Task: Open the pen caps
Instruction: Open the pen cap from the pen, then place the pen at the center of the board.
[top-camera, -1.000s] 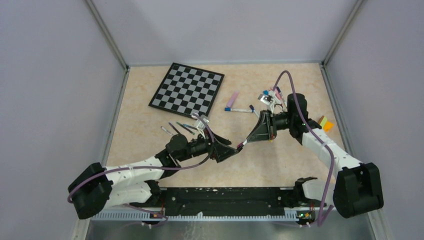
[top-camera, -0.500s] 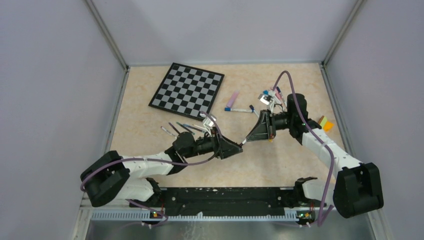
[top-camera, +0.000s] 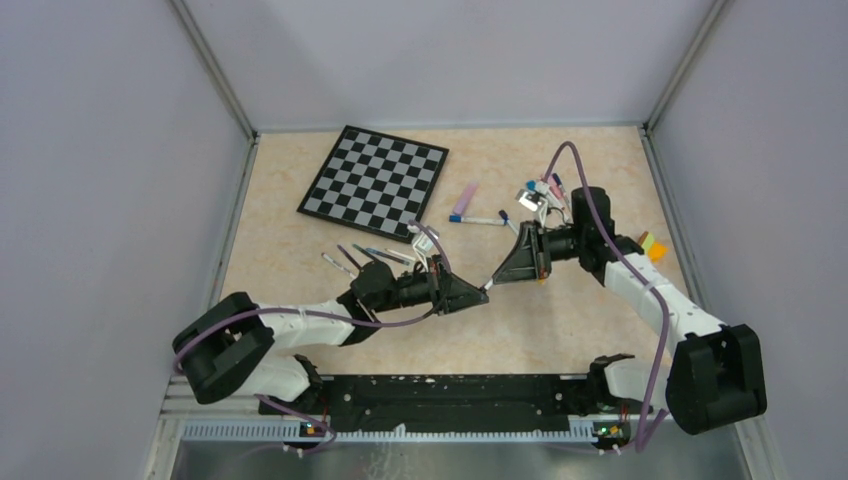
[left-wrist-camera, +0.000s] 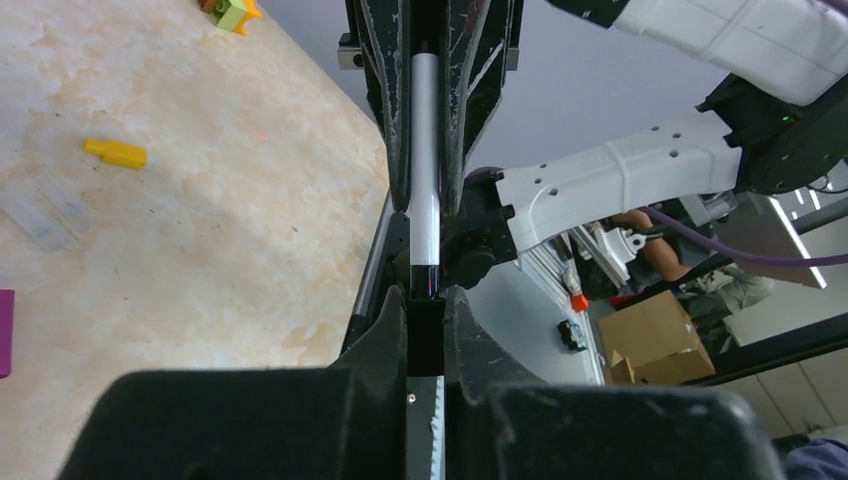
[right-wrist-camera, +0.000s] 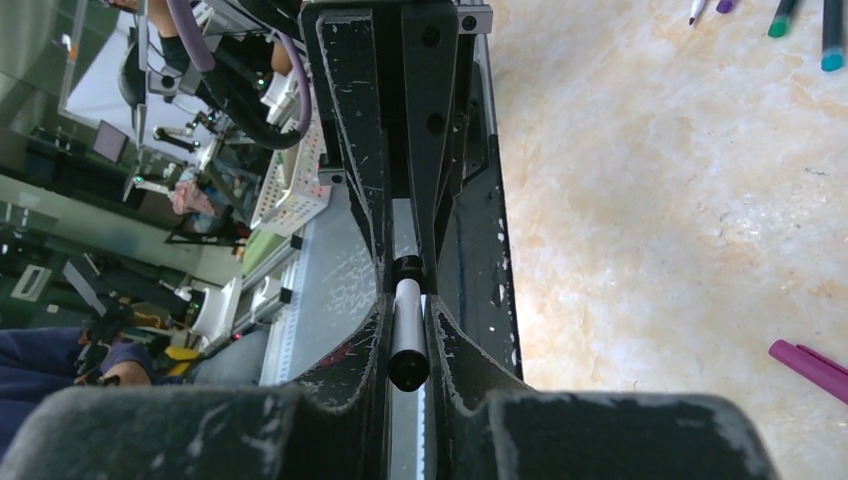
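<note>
I see the table (top-camera: 560, 330) with the chessboard (top-camera: 374, 182) lying flat at its far left. Both arms reach in toward the middle, and their grippers meet tip to tip above the table, in front of the board's near right corner.

My right gripper (top-camera: 497, 281) is closed on the white barrel of one pen (left-wrist-camera: 424, 150). In its wrist view the barrel sits pinched between the two fingers (right-wrist-camera: 372, 340), with a black end sticking out toward the camera. My left gripper (left-wrist-camera: 425, 300) is clamped tight on the opposite end of that pen, its fingers pressed against the black cap (left-wrist-camera: 424, 285). The pen runs straight from one gripper to the other, off the table.

The other pens lie loose. A fanned row (top-camera: 365, 255) sits just behind the left arm. A cluster (top-camera: 540, 192) lies behind the right gripper. A pink one (top-camera: 465, 200) and a white one with blue ends (top-camera: 475, 219) lie between the board and that cluster.

A yellow-orange block (top-camera: 650, 246) sits at the right edge. A small yellow cap (left-wrist-camera: 116, 153) lies on its own on the table.
</note>
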